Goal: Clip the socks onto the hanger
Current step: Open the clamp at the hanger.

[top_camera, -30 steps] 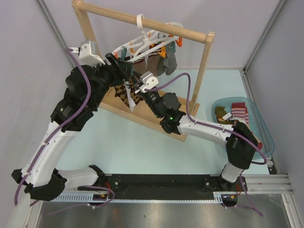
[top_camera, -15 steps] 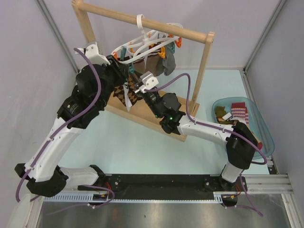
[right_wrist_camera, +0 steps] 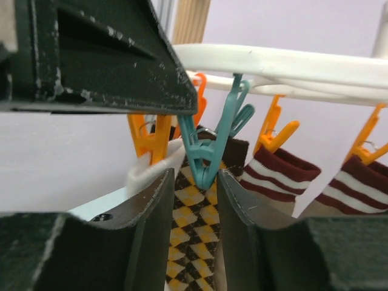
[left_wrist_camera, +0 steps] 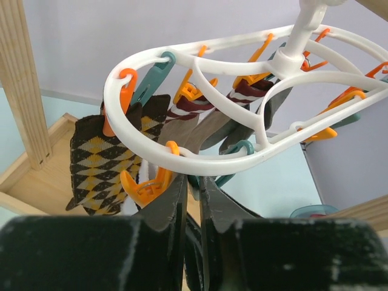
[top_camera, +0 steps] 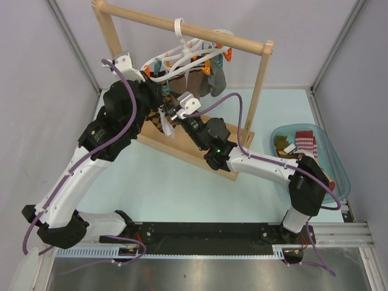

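The white hanger (top_camera: 193, 50) hangs from the wooden rack's top bar, with several socks clipped under it. In the left wrist view its ring (left_wrist_camera: 200, 154) carries orange and teal clips, a brown argyle sock (left_wrist_camera: 100, 163) and maroon-striped socks (left_wrist_camera: 191, 112). My left gripper (left_wrist_camera: 193, 182) is shut just under the ring, with the end of a teal clip (left_wrist_camera: 239, 148) at its tips. My right gripper (right_wrist_camera: 195, 176) is open, its jaws on either side of the lower end of the teal clip (right_wrist_camera: 209, 145), in front of the argyle sock (right_wrist_camera: 194, 224). A white sock (right_wrist_camera: 148, 173) hangs from an orange clip (right_wrist_camera: 151, 142).
The wooden rack (top_camera: 262, 79) stands on its board base (top_camera: 194, 154) at the back of the table. A clear teal bin (top_camera: 327, 159) at the right holds more socks (top_camera: 305, 142). Both arms crowd the hanger's left side. Grey walls close in the left, back and right.
My left arm has shifted a little at the hanger and its gripper has shut. My right gripper's jaws have opened wider around the teal clip.
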You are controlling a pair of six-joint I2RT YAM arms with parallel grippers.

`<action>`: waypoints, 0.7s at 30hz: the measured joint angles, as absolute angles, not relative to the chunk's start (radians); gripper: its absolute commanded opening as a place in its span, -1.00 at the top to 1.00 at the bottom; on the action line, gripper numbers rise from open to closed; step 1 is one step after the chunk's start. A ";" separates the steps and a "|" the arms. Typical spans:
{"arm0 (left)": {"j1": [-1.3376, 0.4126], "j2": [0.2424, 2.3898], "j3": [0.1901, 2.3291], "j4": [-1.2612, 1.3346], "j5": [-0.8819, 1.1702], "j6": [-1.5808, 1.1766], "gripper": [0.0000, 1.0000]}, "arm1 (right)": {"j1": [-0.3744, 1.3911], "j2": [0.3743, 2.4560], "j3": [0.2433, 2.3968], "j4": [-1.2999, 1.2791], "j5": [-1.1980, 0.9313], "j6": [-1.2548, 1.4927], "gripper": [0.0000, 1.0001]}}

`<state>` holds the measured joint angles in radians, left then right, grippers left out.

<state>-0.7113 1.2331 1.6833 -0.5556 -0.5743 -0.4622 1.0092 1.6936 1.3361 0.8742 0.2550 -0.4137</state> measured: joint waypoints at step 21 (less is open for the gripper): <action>-0.662 1.207 1.648 -0.500 -0.510 -0.436 0.76 | 0.801 1.655 1.346 0.752 -0.164 -0.064 -0.22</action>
